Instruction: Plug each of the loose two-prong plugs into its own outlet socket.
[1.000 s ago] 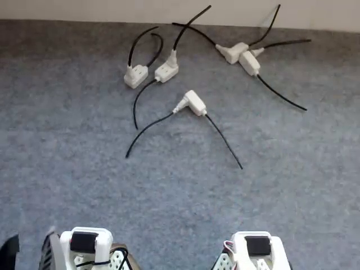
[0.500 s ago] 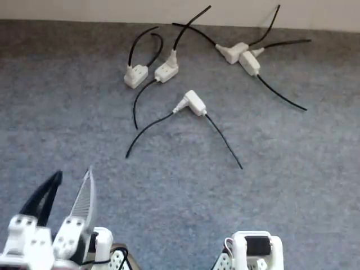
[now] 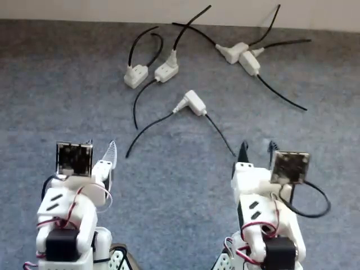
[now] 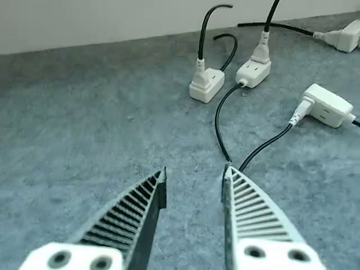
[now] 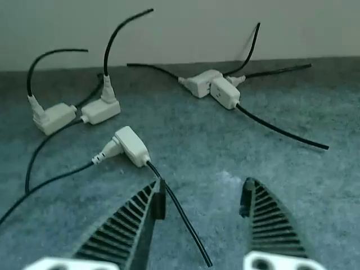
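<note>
Sitting in the middle outlet socket point(image 3: 196, 103): one white plug point(image 3: 180, 107).

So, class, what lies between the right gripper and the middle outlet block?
Its black cord, running over bare grey carpet from the middle outlet block toward the right gripper; nothing else. The right wrist view shows it.

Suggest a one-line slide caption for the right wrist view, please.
Right end effector, open, poised over grey carpet above a black cable leading to the nearest white outlet socket.
</note>
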